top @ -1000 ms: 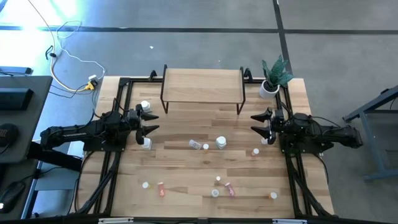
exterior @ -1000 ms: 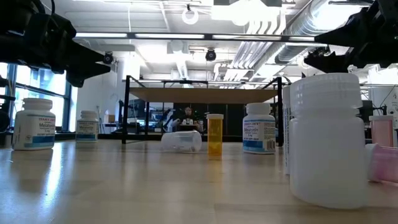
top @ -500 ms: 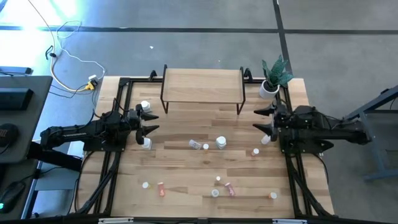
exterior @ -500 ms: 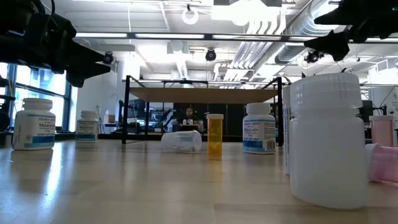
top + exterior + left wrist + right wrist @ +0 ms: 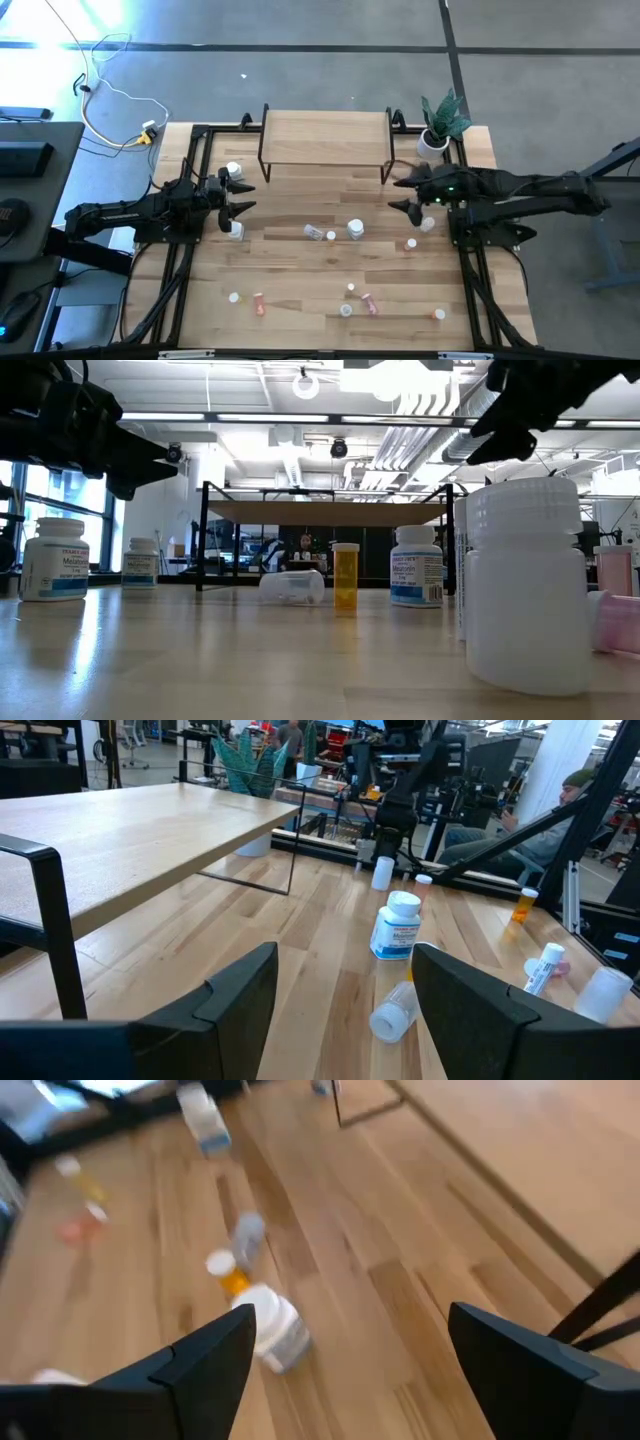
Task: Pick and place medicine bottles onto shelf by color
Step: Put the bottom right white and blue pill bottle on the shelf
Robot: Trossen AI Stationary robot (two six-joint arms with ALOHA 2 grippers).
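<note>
While the shelf (image 5: 325,136) at the far edge of the table (image 5: 300,270) stood bare, the right gripper (image 5: 403,194) hung in the air with its jaws spread wide and nothing between them, near the shelf's right legs and above the table's right side. The bottles lay scattered: an upright white bottle (image 5: 355,229) sat near the table's middle, with a white-capped orange one (image 5: 331,236) and a toppled clear one (image 5: 314,232) just beside it. Others rested along the near edge, and a small one (image 5: 410,243) stood toward the right edge. Judging by the right wrist view, the white bottle (image 5: 272,1326) was the likeliest target. A good pick would probably mean lining the fingers up on either side of its body, coming down straight, and keeping clear of the orange neighbour so it did not get knocked over. The left gripper (image 5: 236,198) waited by the left edge, parted and empty, close to a white bottle (image 5: 237,230).
</note>
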